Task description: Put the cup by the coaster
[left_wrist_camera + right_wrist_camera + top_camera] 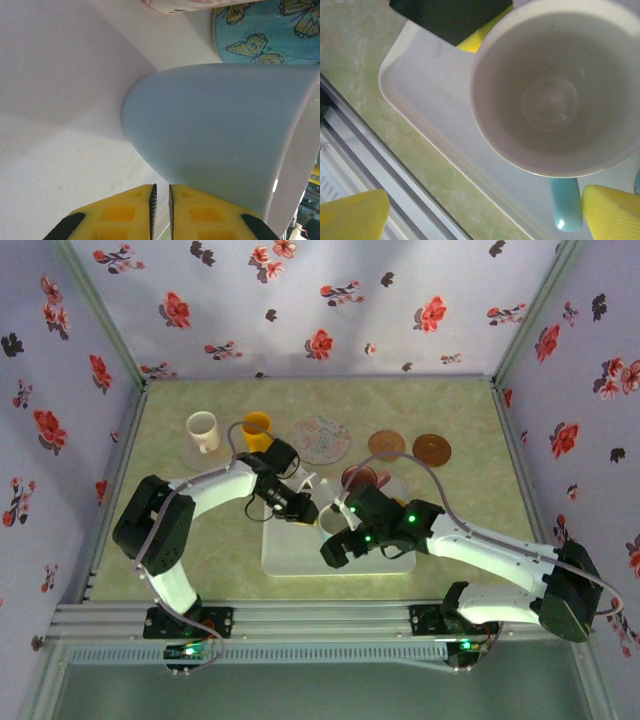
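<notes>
Tray scene: the pale grey, teal-handled ceramic cup (550, 95) stands empty on the white rectangular plastic tray (420, 85), near a teal butterfly-print coaster (270, 30) that the frame cuts off. My right gripper (485, 212) gapes wide, the cup just beyond its fingertips. My left gripper (161, 200), narrowed to a slit, sits beside the cup's outer wall. Whether it touches the wall, I cannot tell.

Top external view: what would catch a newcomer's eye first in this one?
Both arms meet over the white tray in the middle, crowding a pale cup. The right pincer hangs wide open above that cup, and the left pincer sits nearly shut beside it. Red-flowered walls enclose everything.
</notes>
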